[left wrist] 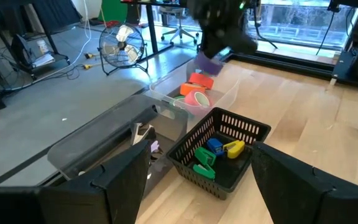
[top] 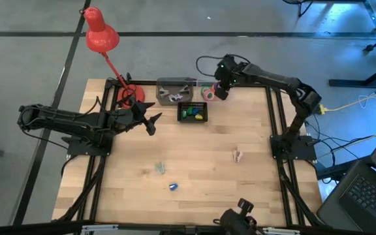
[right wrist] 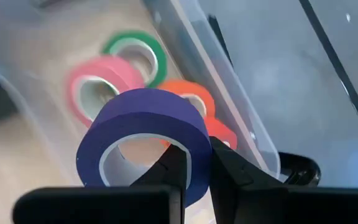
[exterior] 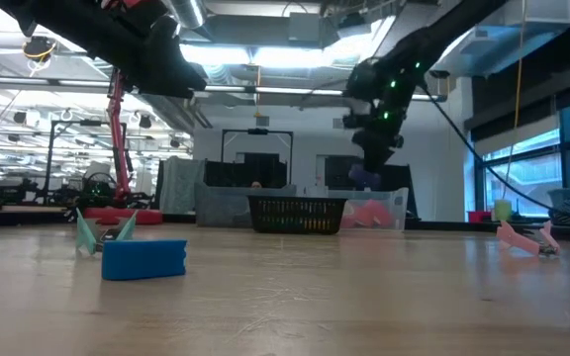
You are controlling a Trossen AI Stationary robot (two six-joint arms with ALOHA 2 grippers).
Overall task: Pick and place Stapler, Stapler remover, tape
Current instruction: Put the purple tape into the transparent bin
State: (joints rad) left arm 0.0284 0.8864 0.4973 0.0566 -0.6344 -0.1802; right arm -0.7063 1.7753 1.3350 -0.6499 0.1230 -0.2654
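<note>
My right gripper [top: 222, 90] hangs at the far side of the table, shut on a purple tape roll [right wrist: 143, 127]. It is over a clear bin [right wrist: 241, 112] holding green [right wrist: 135, 53], pink [right wrist: 98, 87] and orange [right wrist: 191, 93] rolls. A blue stapler [top: 173, 187] lies on the wood near the front. A green stapler remover [top: 160, 168] and a pink one [top: 237, 155] lie there too. My left gripper [left wrist: 191, 186] waits open at the left, above the table, with nothing between its fingers. My right gripper pinches the purple roll's wall [right wrist: 196, 155] between its two fingers, one finger [right wrist: 171, 169] in the hollow centre and one [right wrist: 232, 171] outside. The fingers slant down from above. The roll [exterior: 364, 176] hangs clear above the clear bin.
A black wire basket [top: 192, 112] with blue, yellow and green staplers stands beside the tape bin. A second clear bin [top: 173, 91] holds stapler removers. A red desk lamp [top: 102, 36] stands at the far left corner. Bare wood lies across the table's middle.
</note>
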